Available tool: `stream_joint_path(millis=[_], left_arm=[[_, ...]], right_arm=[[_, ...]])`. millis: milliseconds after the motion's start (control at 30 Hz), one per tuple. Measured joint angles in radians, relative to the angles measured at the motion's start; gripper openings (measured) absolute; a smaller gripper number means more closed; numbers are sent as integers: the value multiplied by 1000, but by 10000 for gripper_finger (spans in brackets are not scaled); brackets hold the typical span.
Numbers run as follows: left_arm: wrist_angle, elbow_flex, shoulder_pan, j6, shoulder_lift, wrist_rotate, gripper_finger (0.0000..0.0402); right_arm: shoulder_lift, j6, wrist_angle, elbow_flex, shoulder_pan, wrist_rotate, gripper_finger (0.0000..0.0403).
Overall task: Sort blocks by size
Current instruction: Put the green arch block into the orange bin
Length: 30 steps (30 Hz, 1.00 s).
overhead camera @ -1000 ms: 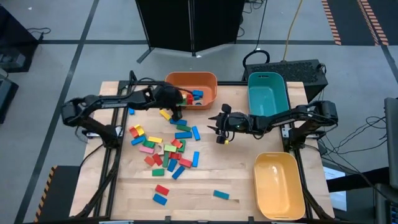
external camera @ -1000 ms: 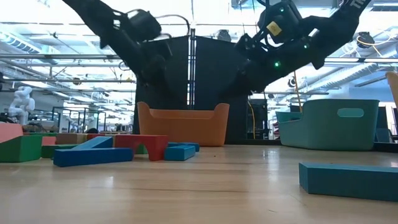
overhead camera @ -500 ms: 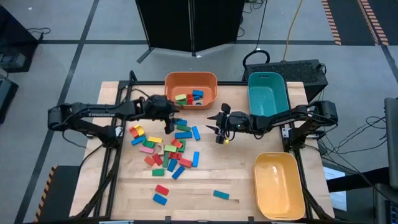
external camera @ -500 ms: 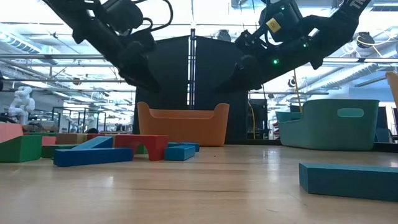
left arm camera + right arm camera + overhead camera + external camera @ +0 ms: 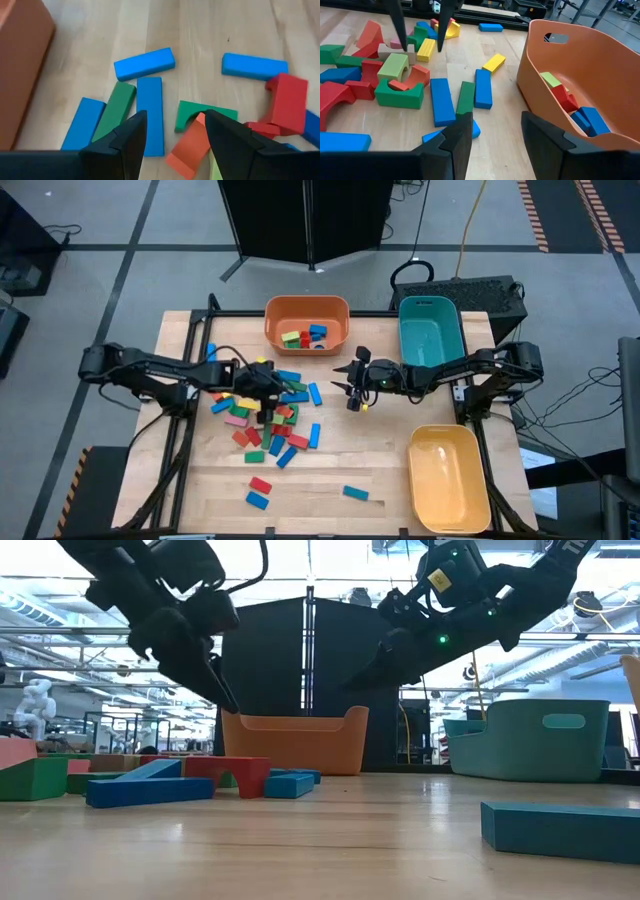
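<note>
The blocks [image 5: 262, 428] lie in a loose pile on the left half of the wooden table, flat on its top; several more lie in the orange bin [image 5: 307, 312]. My left gripper [image 5: 267, 400] hangs open above the pile's far part, slanting down, nothing between its fingers. The left wrist view shows a blue block [image 5: 150, 115] and a green arch block [image 5: 207, 114] below it. My right gripper [image 5: 351, 387] hovers open and empty over the table's middle, pointing toward the pile; the low view shows it high above the tabletop [image 5: 385, 658].
A teal bin [image 5: 430, 330] stands at the far right and a yellow bin [image 5: 447, 477] at the near right. Three stray blocks [image 5: 260, 492] lie near the front edge. A bare stretch of table [image 5: 360, 440] separates the pile from the yellow bin.
My left gripper has swung from beside the orange bin toward the table's near edge and sunk a little, ending over the pile. It has stayed open and empty. No block has moved.
</note>
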Motion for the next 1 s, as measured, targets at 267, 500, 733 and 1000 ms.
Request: stream_joint_path(millis=[267, 500, 733, 1000], left_arm=[[42, 0, -5, 51, 124, -14, 203], [111, 0, -5, 59, 212, -15, 203], [145, 1, -5, 58, 276, -16, 203], [186, 3, -5, 53, 295, -21, 186]], right_arm=[[0, 31, -26, 0, 19, 0, 158], [0, -1, -28, 0, 24, 0, 158], [0, -55, -27, 0, 24, 0, 158], [0, -116, -20, 0, 22, 0, 158]])
